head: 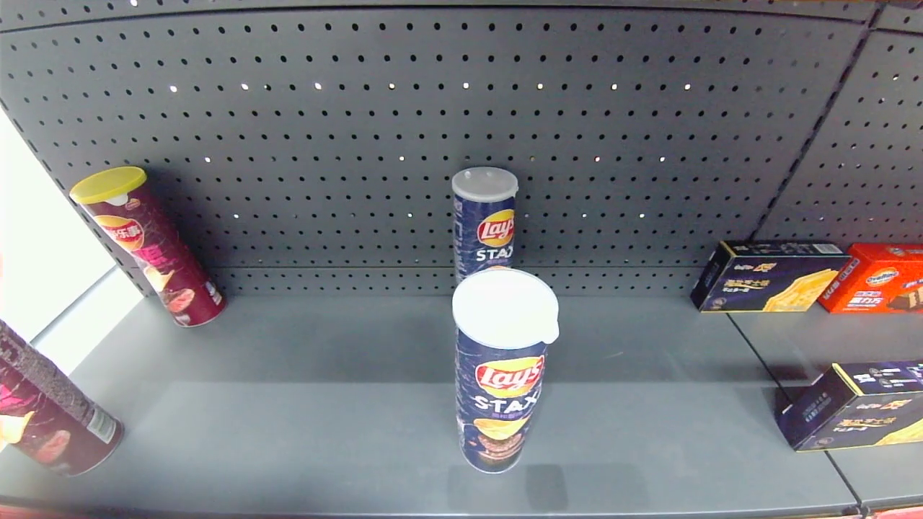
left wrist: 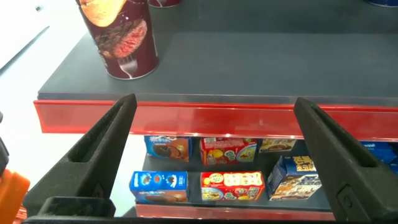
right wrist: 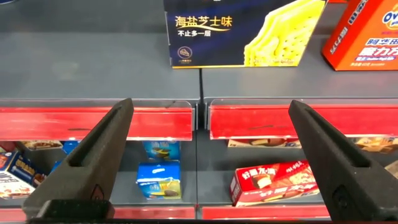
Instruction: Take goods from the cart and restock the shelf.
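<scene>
**Pincers.** The left pincer [left wrist: 214,102] is spread wide and holds nothing. The right pincer [right wrist: 210,104] is likewise spread wide and empty. Both face the shelf [head: 288,404] from in front of its red lip [left wrist: 205,118], at about lip height.

**Goods relative to the pincers.**
- Ahead of the left pincer, just past the lip, 1 maroon can [left wrist: 121,37] stands upright near the deck's front edge.
- Ahead of the right pincer, just past the lip, lies 1 navy box [right wrist: 242,31], with an orange box [right wrist: 367,31] beside it.
- Between the 2 pincers and further in stand 2 blue cans in file, the front can [head: 499,375] and the rear can [head: 484,223]. Both are upright.
- A 2nd maroon can [head: 148,245] stands far back from the left pincer, near the pegboard.
- Below both pincers, small boxes [left wrist: 230,186] fill the lower tier.

**Assessment.** With both pincers empty, the step in hand is judged to be fetching the next item from the cart.

**Recommendations.**
1. Draw the arms straight back from the lip before turning, so that no finger catches it.
2. Grip a can around mid-body and keep it upright.
3. Carry it in above the lip, then lower it onto bare deck.
4. Set like beside like, well apart from the front can, which a sideways brush would probably topple.
5. Open only once the base sits flat.
</scene>
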{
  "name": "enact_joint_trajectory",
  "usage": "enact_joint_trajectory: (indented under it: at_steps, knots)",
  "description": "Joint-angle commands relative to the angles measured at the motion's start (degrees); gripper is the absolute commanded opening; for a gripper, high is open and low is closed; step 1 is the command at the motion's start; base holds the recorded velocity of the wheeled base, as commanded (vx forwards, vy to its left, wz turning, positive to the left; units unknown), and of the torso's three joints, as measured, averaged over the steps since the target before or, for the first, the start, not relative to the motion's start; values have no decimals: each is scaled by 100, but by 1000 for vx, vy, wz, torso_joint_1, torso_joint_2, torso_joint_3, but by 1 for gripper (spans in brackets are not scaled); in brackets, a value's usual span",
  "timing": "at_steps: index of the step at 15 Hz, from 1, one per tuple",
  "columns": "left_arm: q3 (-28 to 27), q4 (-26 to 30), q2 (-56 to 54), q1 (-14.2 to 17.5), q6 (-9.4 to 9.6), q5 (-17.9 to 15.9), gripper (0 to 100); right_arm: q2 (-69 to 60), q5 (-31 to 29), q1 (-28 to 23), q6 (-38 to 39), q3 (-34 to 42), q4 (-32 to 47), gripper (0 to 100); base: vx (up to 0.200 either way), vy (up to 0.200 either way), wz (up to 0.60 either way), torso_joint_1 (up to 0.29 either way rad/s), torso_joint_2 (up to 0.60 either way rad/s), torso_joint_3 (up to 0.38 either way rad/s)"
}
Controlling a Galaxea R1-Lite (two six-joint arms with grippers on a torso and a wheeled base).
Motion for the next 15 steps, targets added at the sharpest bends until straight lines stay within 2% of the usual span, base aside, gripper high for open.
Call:
enact_joint_trajectory:
  at_steps: [1,15]
  knots:
    - [1,-4,-1,0,-3,2,100,9,1,0,-2,0,2,100,0,0,0,0,0,0]
    - [1,-4,-1,0,-3,2,100,9,1,0,7,0,2,100,0,0,0,0,0,0]
